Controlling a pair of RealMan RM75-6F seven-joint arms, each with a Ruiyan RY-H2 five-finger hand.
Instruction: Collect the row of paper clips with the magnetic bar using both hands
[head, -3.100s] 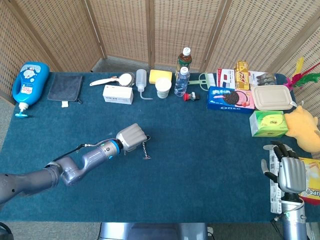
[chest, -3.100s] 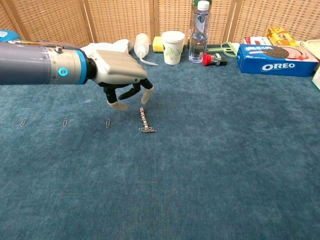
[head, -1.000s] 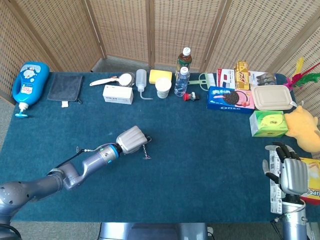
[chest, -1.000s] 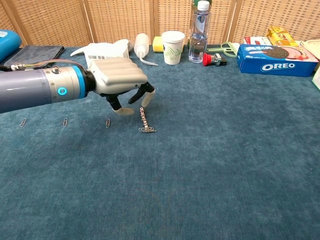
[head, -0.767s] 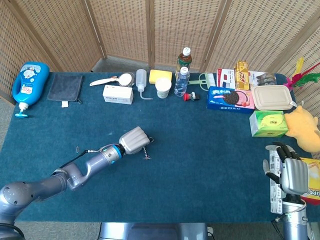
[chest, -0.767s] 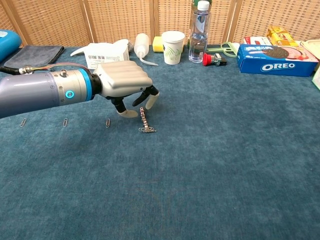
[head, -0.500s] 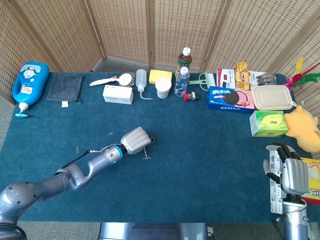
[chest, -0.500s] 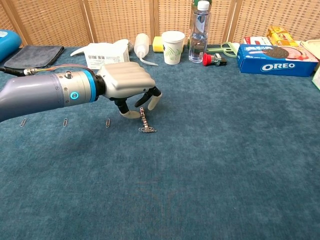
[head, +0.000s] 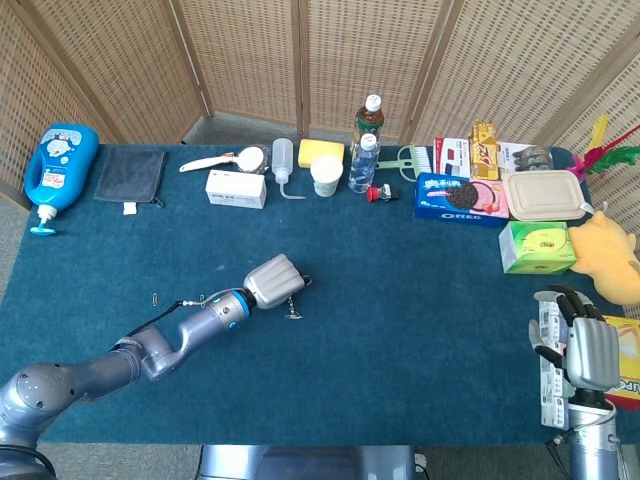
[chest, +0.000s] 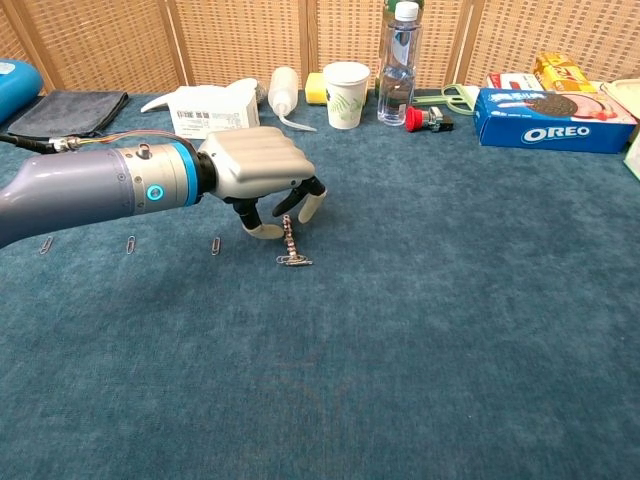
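The left robot hand (chest: 262, 180) hovered just over the top end of the magnetic bar (chest: 289, 240), with its fingers curled down and holding nothing. The bar lay flat on the blue surface (chest: 450, 300). Three paper clips (chest: 130, 244) sat in a row to its left. The right robot hand (head: 583, 350) waited far off, fingers loosely spread and empty. To do this step well, the fingers should probably come down on both sides of the bar and pinch it gently.

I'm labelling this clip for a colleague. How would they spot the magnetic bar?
On the blue table, look left of centre, under the fingertips of the left hand. The magnetic bar is a short beaded metal strip with clips bunched at its near end, unlike the single paper clips lying leftward.
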